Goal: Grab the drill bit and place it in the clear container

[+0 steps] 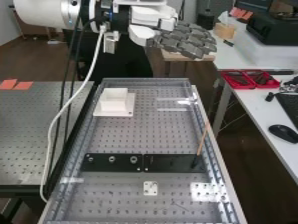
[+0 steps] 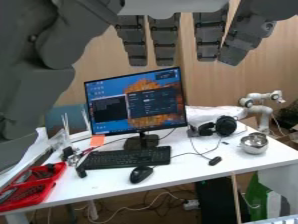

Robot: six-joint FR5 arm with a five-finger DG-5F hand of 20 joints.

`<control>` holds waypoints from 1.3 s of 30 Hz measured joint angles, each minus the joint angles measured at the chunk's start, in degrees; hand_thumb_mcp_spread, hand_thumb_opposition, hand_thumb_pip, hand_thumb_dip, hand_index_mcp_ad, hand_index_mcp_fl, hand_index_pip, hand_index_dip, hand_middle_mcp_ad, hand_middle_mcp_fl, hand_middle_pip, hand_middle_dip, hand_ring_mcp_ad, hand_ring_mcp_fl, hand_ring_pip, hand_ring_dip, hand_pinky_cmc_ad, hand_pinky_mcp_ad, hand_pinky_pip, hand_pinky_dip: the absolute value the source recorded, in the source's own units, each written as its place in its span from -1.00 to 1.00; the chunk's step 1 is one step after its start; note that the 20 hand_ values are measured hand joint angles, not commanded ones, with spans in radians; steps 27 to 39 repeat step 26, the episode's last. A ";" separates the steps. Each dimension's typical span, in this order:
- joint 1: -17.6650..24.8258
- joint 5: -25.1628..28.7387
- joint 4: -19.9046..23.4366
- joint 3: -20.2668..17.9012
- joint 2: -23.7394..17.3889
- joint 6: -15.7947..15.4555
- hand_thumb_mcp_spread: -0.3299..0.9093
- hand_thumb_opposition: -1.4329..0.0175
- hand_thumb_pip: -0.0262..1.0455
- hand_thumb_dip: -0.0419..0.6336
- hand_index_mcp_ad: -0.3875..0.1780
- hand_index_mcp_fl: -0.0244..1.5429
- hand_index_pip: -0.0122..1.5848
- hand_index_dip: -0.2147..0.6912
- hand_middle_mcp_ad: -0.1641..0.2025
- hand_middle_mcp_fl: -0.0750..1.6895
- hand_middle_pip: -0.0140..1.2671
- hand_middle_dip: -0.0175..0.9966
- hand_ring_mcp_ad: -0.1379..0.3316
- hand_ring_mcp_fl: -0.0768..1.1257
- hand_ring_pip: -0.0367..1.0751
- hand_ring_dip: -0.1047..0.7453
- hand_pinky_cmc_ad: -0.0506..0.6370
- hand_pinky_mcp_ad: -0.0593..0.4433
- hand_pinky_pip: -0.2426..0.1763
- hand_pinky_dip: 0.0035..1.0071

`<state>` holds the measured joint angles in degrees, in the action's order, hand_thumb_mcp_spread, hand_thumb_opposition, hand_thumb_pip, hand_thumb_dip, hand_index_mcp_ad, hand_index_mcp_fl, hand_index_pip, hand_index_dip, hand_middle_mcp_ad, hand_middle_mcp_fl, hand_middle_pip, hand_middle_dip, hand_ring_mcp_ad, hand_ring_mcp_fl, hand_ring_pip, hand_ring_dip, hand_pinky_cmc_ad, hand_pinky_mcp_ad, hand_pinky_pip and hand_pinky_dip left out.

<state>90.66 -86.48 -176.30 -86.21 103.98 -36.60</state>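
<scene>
Beyond bench's far end in high view, hand (image 1: 186, 42) with fingers straight, gaps between them; on perforated benchtop (image 1: 140, 135), slender tan rod (image 1: 202, 137) slants up from right-hand black plate (image 1: 166, 163), too small to confirm as drill bit; white square block (image 1: 114, 100) farther off, toward view's left

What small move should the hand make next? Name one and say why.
I'd probably bring the hand down toward the black strips, fingers open: it hangs high at the bench's far end, holding nothing, while the strips, with round fittings on the left one, lie low and nearer the camera.
</scene>
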 joint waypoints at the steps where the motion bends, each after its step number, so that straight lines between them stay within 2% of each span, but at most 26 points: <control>1: 0.07 -0.22 0.19 -0.33 -0.07 -0.10 -0.01 -0.03 -0.60 -0.74 0.46 -0.87 -0.86 0.06 0.50 -0.89 -0.76 -0.77 0.72 -0.77 -0.80 -0.92 0.21 0.14 -0.81 -0.45; 14: 1.78 0.37 0.68 -3.82 -0.38 -1.28 -0.01 -0.03 -0.60 -0.73 0.45 -0.87 -0.86 0.06 0.48 -0.89 -0.76 -0.77 0.72 -0.77 -0.80 -0.92 0.20 0.14 -0.81 -0.45; 20: 2.29 0.99 1.81 -5.04 -0.61 -2.84 -0.01 -0.03 -0.60 -0.73 0.46 -0.87 -0.86 0.05 0.50 -0.89 -0.76 -0.77 0.73 -0.79 -0.80 -0.92 0.16 0.14 -0.81 -0.45; 25: 2.62 1.23 2.19 -5.58 -0.69 -3.76 -0.01 -0.03 -0.60 -0.74 0.46 -0.88 -0.86 -0.08 0.48 -0.89 -0.76 -0.77 0.75 -0.78 -0.80 -0.92 0.16 0.14 -0.81 -0.43; 39: 2.69 1.50 2.27 -5.68 -0.71 -3.84 -0.01 -0.03 -0.60 -0.73 0.45 -0.88 -0.86 -0.08 0.48 -0.89 -0.76 -0.77 0.75 -0.79 -0.81 -0.92 0.13 0.14 -0.81 -0.43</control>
